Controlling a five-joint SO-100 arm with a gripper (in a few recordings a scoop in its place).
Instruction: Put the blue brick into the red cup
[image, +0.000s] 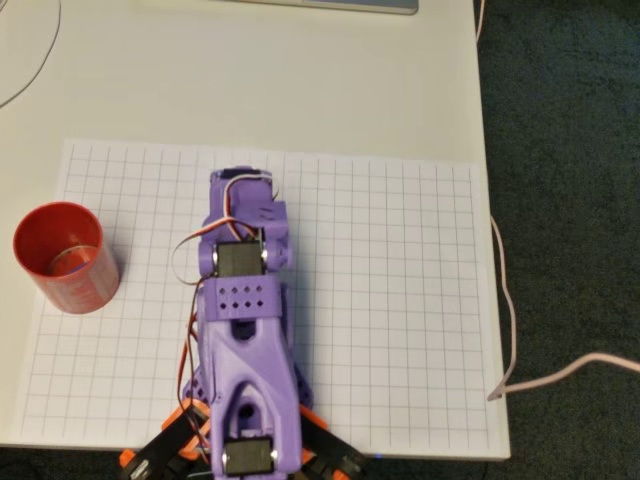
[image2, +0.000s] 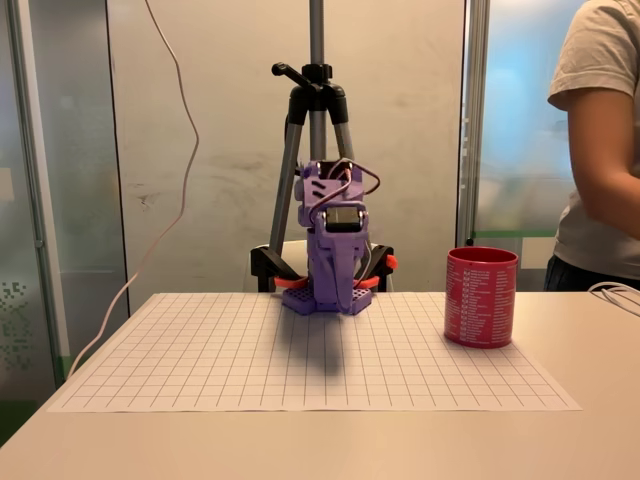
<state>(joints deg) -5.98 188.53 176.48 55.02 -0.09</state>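
Overhead view: we find the purple plastic arm (image: 243, 330) folded over the white gridded paper sheet (image: 400, 300), its gripper (image: 243, 190) tucked beneath the wrist; we cannot tell how its jaws stand. The red translucent plastic cup (image: 64, 257) stands upright at the sheet's left edge, well apart to the gripper's left. We cannot locate the blue brick.

Fixed view: the cup (image2: 481, 297) stands to the arm's (image2: 333, 250) right. A person (image2: 600, 150) stands behind. We find no legible writing.
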